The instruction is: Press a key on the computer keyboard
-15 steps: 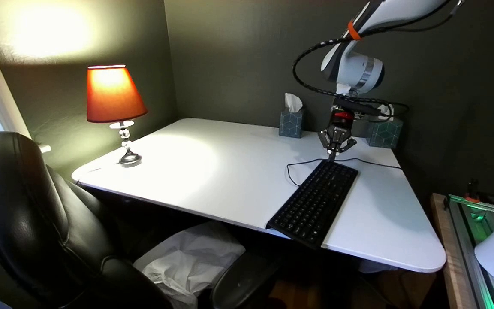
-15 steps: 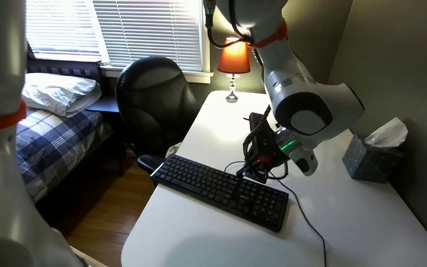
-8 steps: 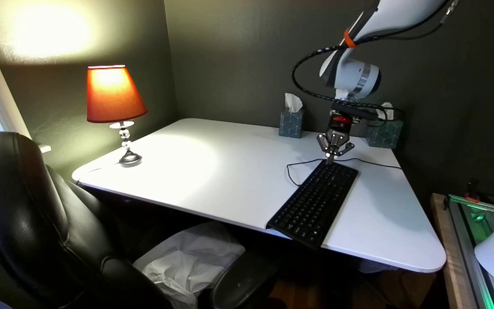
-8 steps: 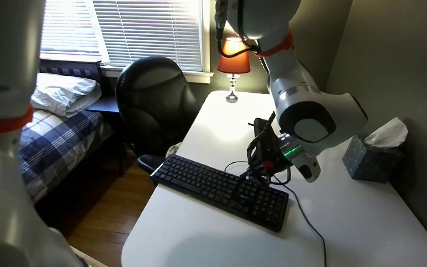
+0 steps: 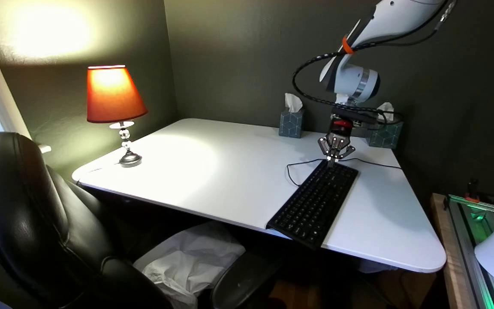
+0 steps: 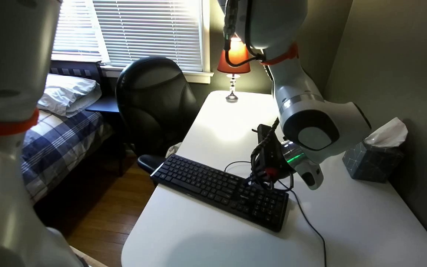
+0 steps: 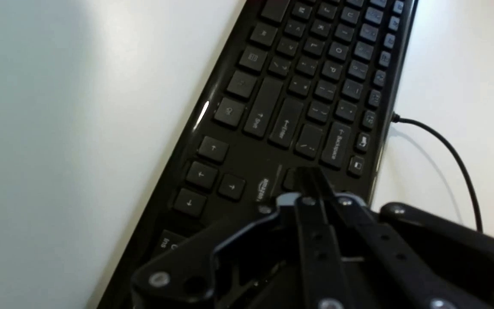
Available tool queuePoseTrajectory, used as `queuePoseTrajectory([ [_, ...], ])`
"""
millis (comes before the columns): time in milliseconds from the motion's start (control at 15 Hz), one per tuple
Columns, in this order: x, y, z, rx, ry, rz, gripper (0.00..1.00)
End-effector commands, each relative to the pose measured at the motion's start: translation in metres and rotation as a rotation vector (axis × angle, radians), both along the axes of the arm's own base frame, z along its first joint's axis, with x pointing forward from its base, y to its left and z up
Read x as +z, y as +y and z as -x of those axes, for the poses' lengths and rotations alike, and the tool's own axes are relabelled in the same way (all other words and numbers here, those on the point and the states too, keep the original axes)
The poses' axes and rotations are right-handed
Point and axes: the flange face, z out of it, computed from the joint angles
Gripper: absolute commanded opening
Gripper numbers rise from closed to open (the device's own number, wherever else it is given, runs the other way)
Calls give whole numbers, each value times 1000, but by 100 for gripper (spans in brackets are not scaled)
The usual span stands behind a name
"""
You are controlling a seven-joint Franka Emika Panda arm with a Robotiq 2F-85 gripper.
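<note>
My gripper (image 7: 314, 176), closed up and holding nothing, is over the computer keyboard (image 5: 314, 202), one end overhanging the worktop's (image 5: 238, 171) edge beside the chair (image 5: 19, 201). Reaching looks done; contact I cannot tell; the press, I judge, remains.

Wrist view: "amazon" on computer keyboard (image 7: 251, 163); "Enter", "Backspace", "Shift", "Ins", "O", "P" on keys (image 7: 286, 123); top-row keys (image 7: 374, 98) blurred, possibly F-numbered.

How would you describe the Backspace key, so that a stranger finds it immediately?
In the wrist view, find the keyboard and the cable leaving its right edge. Backspace is the long key closer to that cable than Enter or Shift.
</note>
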Motion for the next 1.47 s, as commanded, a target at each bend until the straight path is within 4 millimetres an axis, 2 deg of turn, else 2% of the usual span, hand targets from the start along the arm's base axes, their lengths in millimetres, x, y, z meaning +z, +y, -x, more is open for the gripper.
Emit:
queuePoseTrajectory([
  [0,-6,-6,2,-13,-2,-34,0],
  [667,-15,-7,5,-19,13,-65,0],
  [1400,-25,-5,-6,-7,22,-76,0],
])
